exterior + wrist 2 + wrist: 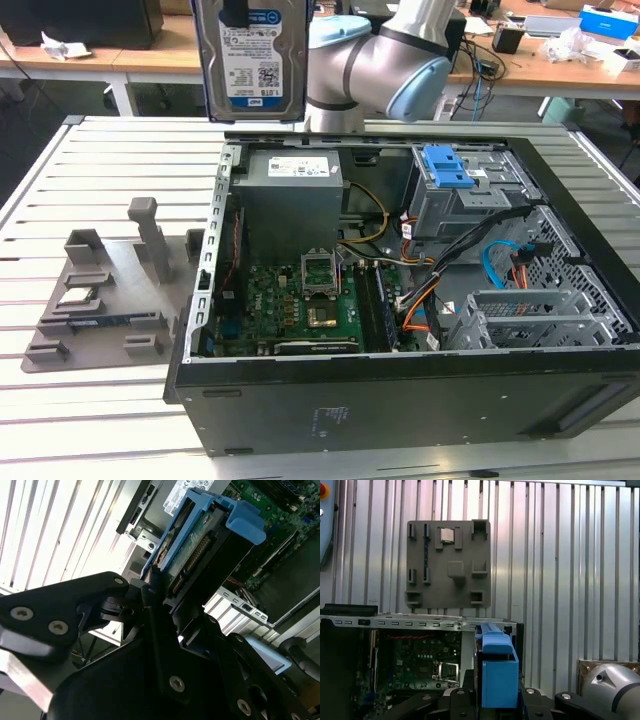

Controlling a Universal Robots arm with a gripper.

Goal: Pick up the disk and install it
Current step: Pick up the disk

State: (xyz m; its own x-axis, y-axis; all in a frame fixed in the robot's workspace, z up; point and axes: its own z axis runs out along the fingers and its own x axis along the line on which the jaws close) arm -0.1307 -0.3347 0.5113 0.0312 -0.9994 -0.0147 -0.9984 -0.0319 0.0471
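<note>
Up over the far edge of the open computer case (400, 400), the disk (252, 55) hangs upright in the air, its white and blue label facing the exterior view. From where I stand it sits above the grey power supply (290, 190), clear of everything inside the case. The robot arm (380, 60) bends in just beside it on the exterior view's right.

The second wrist view shows the gripper (192, 575) clenched on the disk (200, 535), black fingers (151, 587) pressed against its sides and the blue rails poking out past them. The first wrist view looks down along the same blue rail end (497, 680), over the motherboard (420, 665).

Inside the case, the drive cage (455, 195) with its blue latch (447, 168) stands at the far side towards the exterior view's right. Out on the slatted table (100, 160), beside the case on the exterior view's left, lies a grey fixture plate (100, 300) with a small processor chip (78, 297) resting in one of its pockets
</note>
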